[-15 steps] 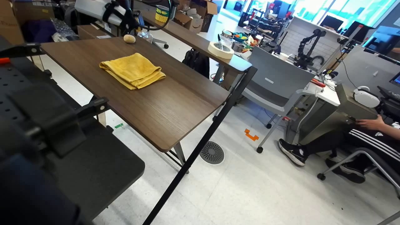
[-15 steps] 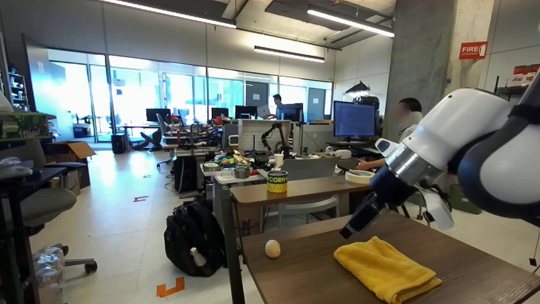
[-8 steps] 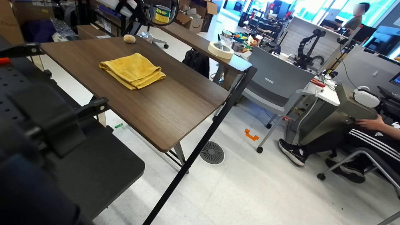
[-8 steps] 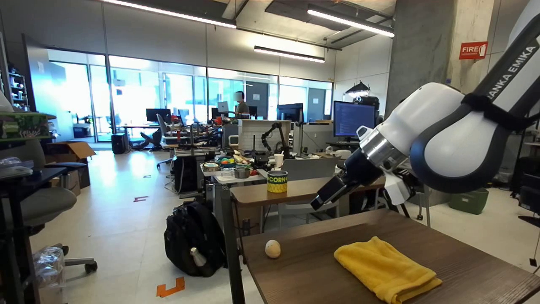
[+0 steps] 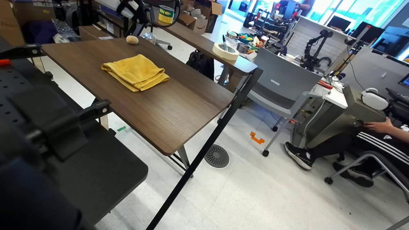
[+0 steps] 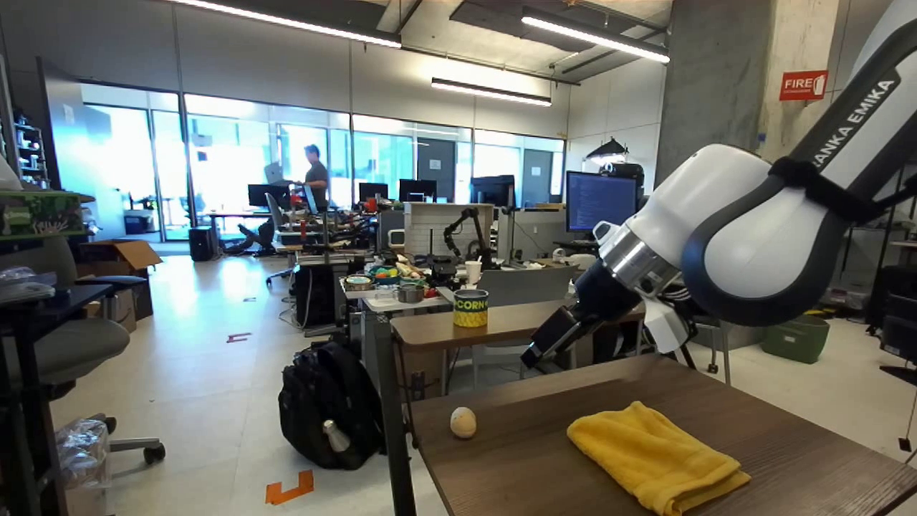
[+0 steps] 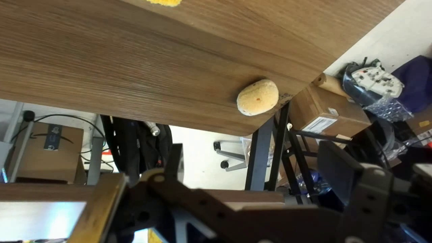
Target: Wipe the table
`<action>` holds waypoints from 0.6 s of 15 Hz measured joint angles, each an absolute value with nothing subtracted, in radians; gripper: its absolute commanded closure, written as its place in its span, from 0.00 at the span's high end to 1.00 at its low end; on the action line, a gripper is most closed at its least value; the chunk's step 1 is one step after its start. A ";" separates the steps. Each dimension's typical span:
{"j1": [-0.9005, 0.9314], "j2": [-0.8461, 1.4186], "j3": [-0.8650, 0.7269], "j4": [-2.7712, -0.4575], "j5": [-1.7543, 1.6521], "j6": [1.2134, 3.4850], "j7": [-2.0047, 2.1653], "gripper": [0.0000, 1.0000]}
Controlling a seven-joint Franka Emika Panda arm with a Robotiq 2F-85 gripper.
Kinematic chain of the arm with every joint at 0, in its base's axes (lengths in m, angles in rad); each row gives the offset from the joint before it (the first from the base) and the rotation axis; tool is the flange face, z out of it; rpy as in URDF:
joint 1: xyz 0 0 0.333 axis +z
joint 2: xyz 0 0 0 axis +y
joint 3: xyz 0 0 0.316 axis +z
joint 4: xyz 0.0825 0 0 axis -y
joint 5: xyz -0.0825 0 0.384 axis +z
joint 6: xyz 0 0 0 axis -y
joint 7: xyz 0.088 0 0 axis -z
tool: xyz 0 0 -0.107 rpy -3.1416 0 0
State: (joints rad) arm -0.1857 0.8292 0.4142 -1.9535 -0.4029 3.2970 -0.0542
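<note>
1. While a cardboard box (image 6: 132, 252) with its flaps up stands on the floor (image 6: 215, 373) at left in an exterior view, a black backpack (image 6: 326, 401) sits nearer the foreground, a silver bottle (image 6: 335, 435) tucked at its side.

2. Just right of the backpack rises a black post (image 6: 392, 430); beside it begins your task's table (image 6: 526, 466), brown and wood-grained, filling the lower right of that view.

3. On the table near its left end rests a pale, egg-shaped object (image 6: 463, 423). Beyond it, a can (image 6: 471, 311) labeled "CORN" stands upright on a narrow brown shelf (image 6: 529, 319).

4. Your gripper (image 6: 531, 355) hangs at a slant, its tip aimed down and leftward. From the wrist view, you see its fingers (image 7: 339, 172) spread wide, well apart from each other, with nothing in their grasp.

5. A yellow cloth (image 6: 652, 459) lies folded on the table, visible in both exterior views, well apart from the egg-shaped object and from your gripper.

6. Your white-and-black arm (image 6: 759, 244), lettered "EMIKA," reaches in from the right edge, above the level of the table. Behind it, a green bin (image 6: 795, 340) sits on the floor, while higher up a red "FIRE" sign (image 6: 804, 86) hangs on a concrete pillar (image 6: 716, 79).
</note>
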 measured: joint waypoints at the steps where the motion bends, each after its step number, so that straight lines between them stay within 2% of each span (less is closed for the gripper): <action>1: -0.179 0.845 0.428 -1.920 -0.398 3.246 -0.068 1.00; 9: -0.014 1.053 0.411 -1.499 -0.214 2.913 -0.194 1.00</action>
